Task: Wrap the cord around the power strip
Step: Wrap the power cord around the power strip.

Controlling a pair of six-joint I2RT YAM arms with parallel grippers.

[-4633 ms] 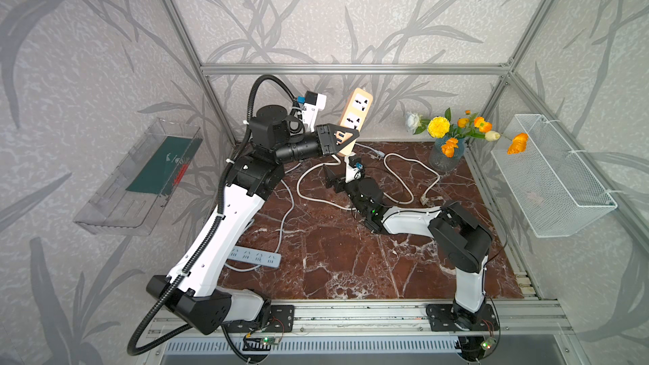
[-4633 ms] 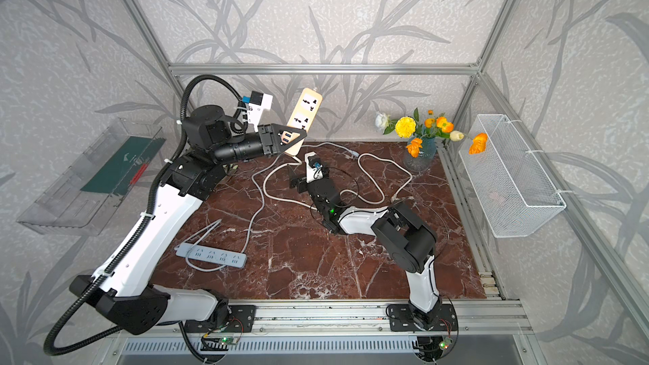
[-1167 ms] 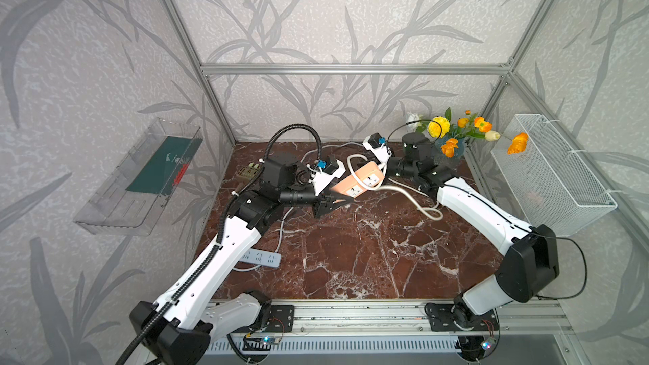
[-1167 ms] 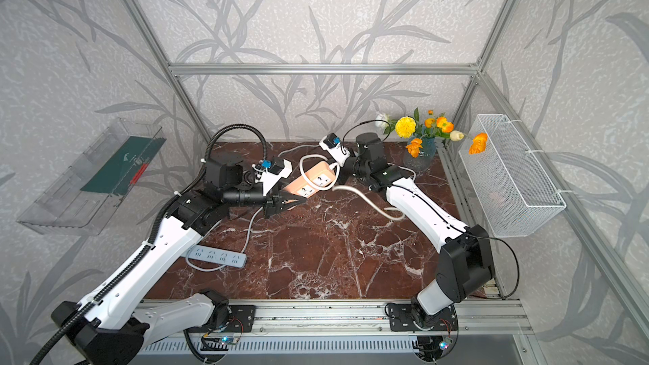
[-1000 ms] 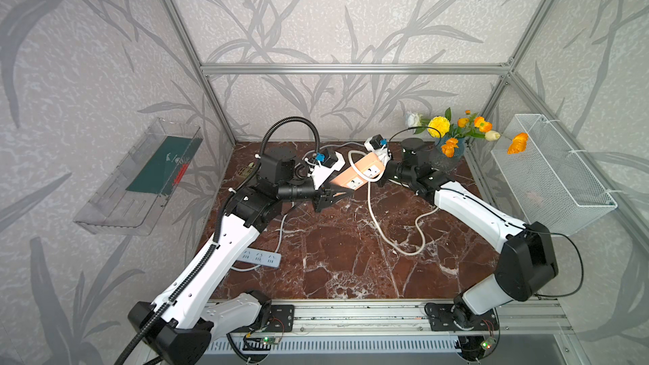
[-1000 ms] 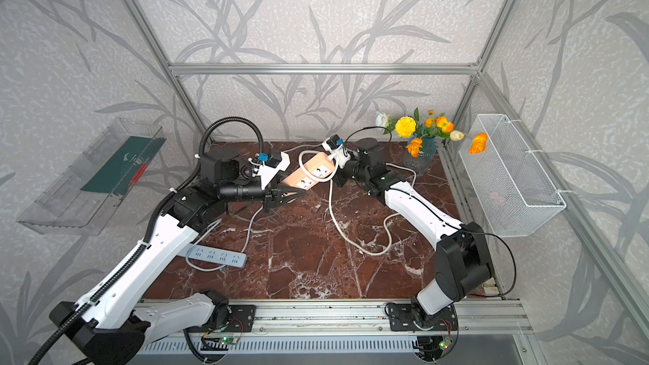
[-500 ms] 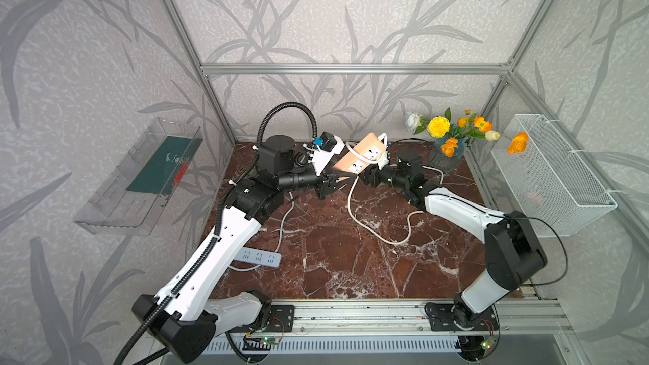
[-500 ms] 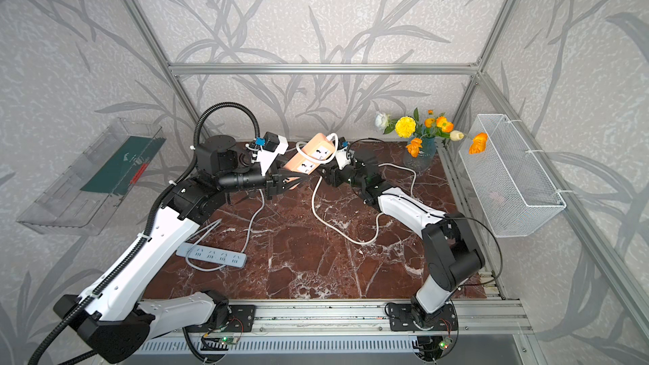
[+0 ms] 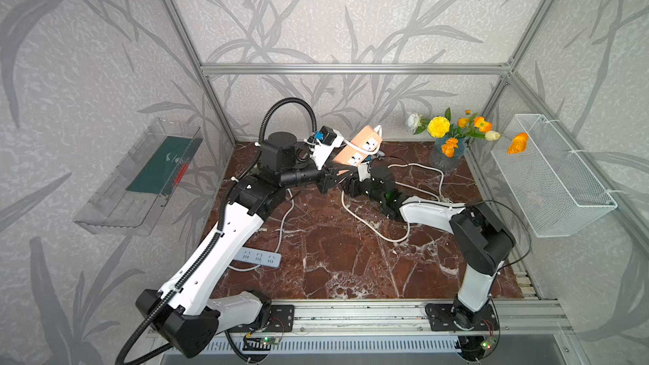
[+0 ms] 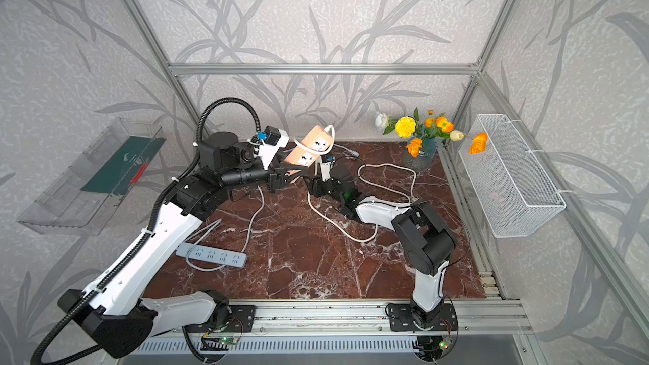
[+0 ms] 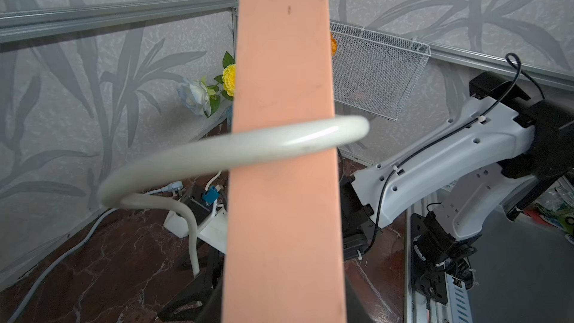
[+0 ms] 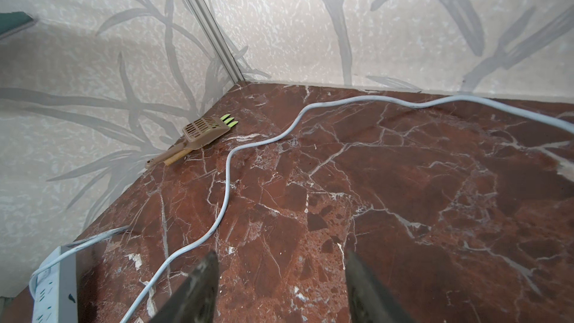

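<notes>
The peach power strip point(image 9: 358, 149) point(image 10: 309, 150) is held up off the table, tilted, with my left gripper point(image 9: 332, 175) point(image 10: 282, 177) shut on its lower end. In the left wrist view the power strip point(image 11: 282, 166) fills the middle and hides the jaws. Its white cord point(image 11: 248, 147) makes one loose loop around it. The cord point(image 9: 374, 231) point(image 10: 337, 226) then drops to the marble and curls to the right. My right gripper point(image 9: 346, 187) point(image 10: 310, 184) point(image 12: 279, 274) is low over the table just below the strip, open and empty.
A grey-blue power strip point(image 9: 258, 258) point(image 12: 52, 284) lies front left, its grey cord point(image 12: 226, 181) snaking across the marble. A brown scoop point(image 12: 198, 138) sits in the back left corner. A flower vase point(image 9: 449, 150) stands back right, beside a wire basket point(image 9: 551, 177). A clear tray point(image 9: 140, 177) hangs on the left wall.
My right gripper has opened, let go of the white cord and dropped low under the strip. My left gripper has raised the strip toward the back. The slack cord settled on the table.
</notes>
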